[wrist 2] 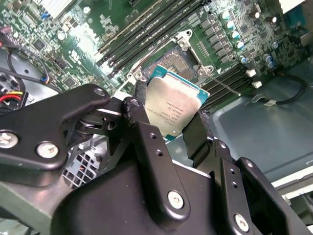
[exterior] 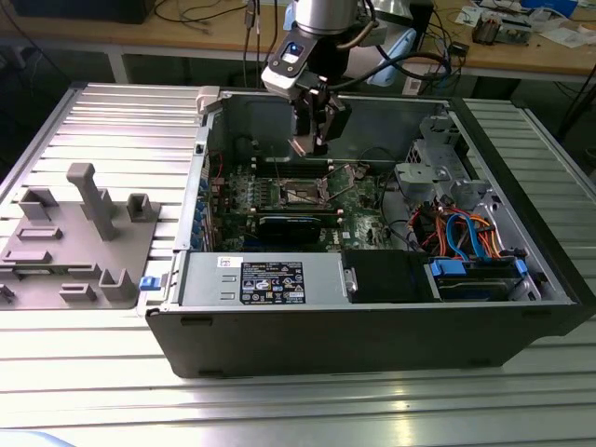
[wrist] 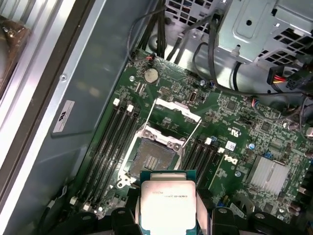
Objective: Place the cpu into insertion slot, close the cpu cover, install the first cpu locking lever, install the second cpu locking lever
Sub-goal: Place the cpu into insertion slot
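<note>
My gripper (exterior: 312,140) hangs inside the open computer case, shut on the cpu (exterior: 302,144). In both wrist views the cpu (wrist 2: 172,108) (wrist: 167,203) is a flat square chip with a silver-grey top and a green edge, pinched at two opposite edges by the black fingers (wrist 2: 141,105). It hovers above the motherboard, apart from the insertion slot (wrist: 151,160) (wrist 2: 172,62) (exterior: 303,193), which lies bare. The cpu cover (wrist: 172,113) is swung open behind the slot. Thin wire levers (wrist: 192,133) stand raised beside it.
The case wall (exterior: 372,116) rises just behind the gripper. Memory slots (wrist: 110,142) flank the socket, and a black card (exterior: 293,226) lies in front of it. A drive cage (exterior: 438,172) and cables (exterior: 466,233) fill the exterior view's right. A grey fixture tray (exterior: 79,233) sits outside the case.
</note>
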Controlling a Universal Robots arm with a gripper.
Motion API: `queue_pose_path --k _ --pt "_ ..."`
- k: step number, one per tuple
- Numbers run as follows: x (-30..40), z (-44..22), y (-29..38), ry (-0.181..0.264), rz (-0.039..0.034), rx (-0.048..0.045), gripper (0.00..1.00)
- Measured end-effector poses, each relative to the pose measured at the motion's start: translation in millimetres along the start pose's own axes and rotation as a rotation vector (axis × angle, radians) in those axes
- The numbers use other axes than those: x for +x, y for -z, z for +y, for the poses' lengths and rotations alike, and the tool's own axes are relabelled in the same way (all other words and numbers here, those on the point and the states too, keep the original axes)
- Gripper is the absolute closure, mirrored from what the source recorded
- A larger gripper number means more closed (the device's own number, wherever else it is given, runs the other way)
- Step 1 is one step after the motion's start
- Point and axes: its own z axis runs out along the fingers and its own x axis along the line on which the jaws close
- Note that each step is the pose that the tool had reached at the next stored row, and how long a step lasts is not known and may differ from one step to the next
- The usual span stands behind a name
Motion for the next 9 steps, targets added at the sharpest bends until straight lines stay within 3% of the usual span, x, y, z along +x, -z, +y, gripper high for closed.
queue_pose_path --k 4,9 --pt "0.3 0.2 -3.1 -0.043 0.0002 0.0004 0.46" --pt "2.1 1.9 -10.6 -0.045 0.0006 0.0002 0.46"
